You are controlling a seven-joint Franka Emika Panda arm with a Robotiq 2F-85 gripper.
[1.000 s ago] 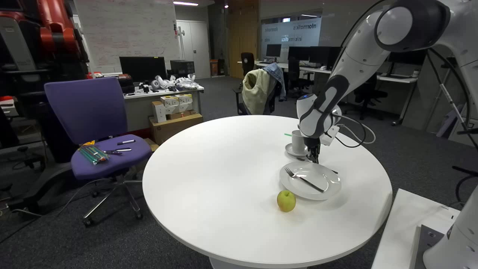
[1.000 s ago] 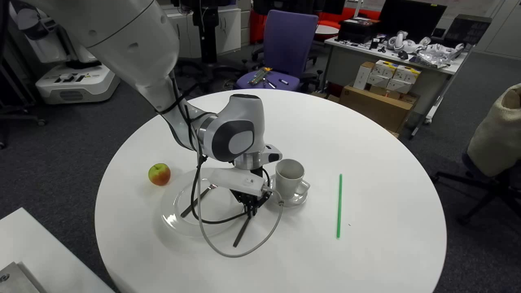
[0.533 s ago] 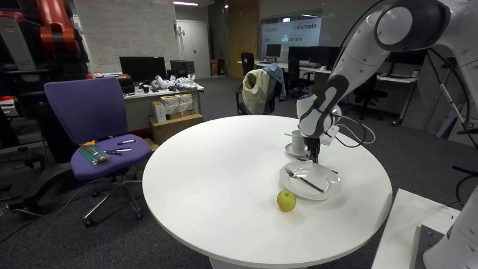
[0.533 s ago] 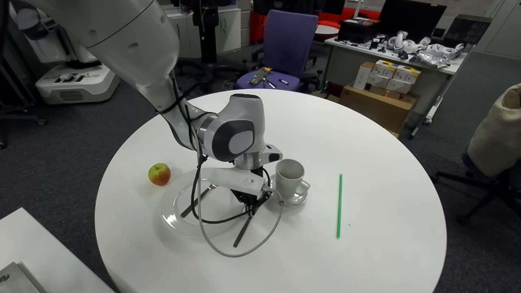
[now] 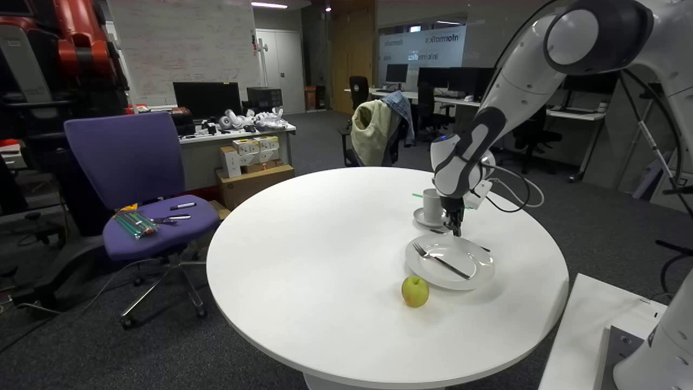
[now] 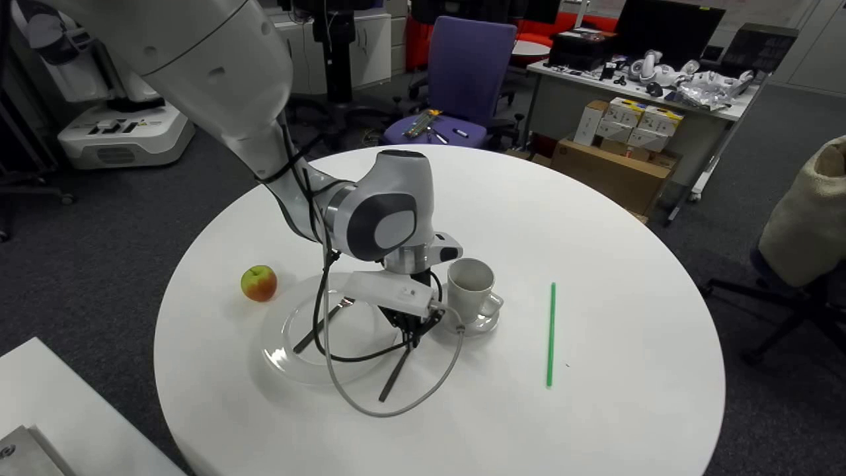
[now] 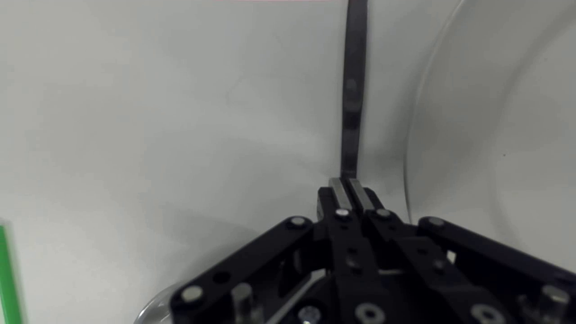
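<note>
A dark utensil [image 7: 354, 85], slim like a knife, lies on the white table beside a white plate [image 7: 486, 112]. My gripper [image 7: 345, 180] points down at it. Its jaws are almost together, and the utensil runs in at the narrow gap between the fingertips; the spot where they meet is hidden. In an exterior view the utensil's handle [image 6: 392, 380] sticks out past my gripper [image 6: 411, 344]. A fork [image 6: 317, 334] rests on the plate. Close on the far side from the plate stands a white cup [image 6: 468, 291] on a saucer [image 6: 488, 324].
An apple [image 5: 415, 291] sits beside the plate on the round table [image 5: 308, 260]. A green straw [image 6: 551, 334] lies past the cup. Cables [image 6: 370, 413] from the wrist loop low over the plate and utensil. A purple chair [image 5: 132, 157] stands off the table.
Over the last half second the arm has shifted very slightly toward the cup. The utensil's visible handle, the plate, cup and apple look the same.
</note>
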